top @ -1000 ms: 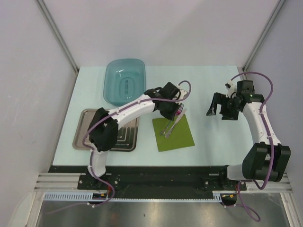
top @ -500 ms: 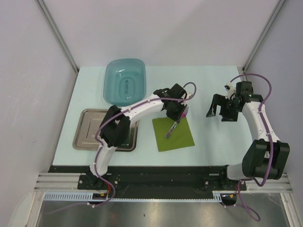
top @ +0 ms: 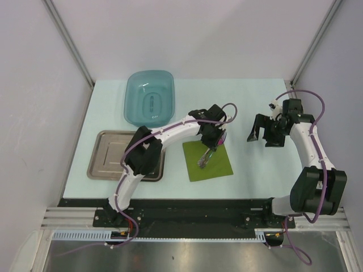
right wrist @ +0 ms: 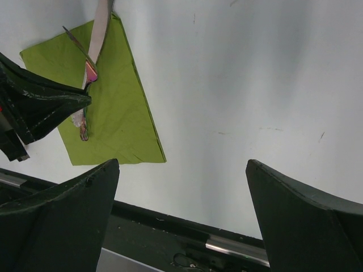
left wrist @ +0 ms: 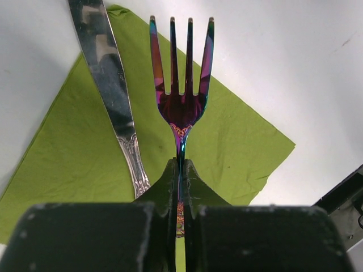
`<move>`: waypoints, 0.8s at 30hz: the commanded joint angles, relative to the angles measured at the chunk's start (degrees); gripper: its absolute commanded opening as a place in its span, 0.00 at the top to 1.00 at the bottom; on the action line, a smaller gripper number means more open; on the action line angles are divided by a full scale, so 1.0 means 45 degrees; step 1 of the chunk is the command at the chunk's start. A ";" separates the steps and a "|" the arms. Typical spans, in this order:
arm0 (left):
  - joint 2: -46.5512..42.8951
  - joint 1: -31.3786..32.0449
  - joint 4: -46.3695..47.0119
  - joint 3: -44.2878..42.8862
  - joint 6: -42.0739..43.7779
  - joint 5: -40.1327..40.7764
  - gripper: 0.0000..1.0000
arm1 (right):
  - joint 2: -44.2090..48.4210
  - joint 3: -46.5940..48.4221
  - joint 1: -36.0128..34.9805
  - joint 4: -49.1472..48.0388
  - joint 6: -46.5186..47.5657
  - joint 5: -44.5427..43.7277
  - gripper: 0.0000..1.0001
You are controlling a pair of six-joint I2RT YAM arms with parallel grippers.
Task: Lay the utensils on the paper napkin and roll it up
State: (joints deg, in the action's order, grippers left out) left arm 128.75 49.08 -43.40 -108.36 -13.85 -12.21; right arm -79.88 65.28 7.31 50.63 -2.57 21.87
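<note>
Left gripper [left wrist: 180,169] clenches fork [left wrist: 181,90]; we should lay it parallel beside knife [left wrist: 110,90] on paper napkin [left wrist: 238,141]; right gripper [right wrist: 181,167] gapes empty

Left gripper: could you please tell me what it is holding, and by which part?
The left gripper is shut on the fork, pinching its handle just below the head.

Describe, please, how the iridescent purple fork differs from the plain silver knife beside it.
The iridescent purple metal fork shimmers in rainbow tints; the plain silver metal knife is bare steel. The fork is clamped by its handle in the shut left end effector; the knife lies free on the olive-green paper napkin. Both are slim and point the same way.
</note>
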 commanded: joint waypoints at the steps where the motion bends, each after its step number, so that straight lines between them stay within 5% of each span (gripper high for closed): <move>1: 0.0237 0.0129 0.0249 -0.0589 -0.0380 0.0037 0.99 | 0.0035 -0.0033 0.0094 -0.0275 -0.0054 0.0004 0.00; 24: 0.1057 -0.0067 0.0151 -0.1272 -0.0536 0.0935 0.90 | 0.0094 -0.0189 0.0153 -0.0177 -0.0054 0.0355 0.00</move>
State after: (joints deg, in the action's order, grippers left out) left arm 133.10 49.25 -43.42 -111.24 -15.46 -9.17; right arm -79.88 64.29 7.79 50.43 -2.59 22.17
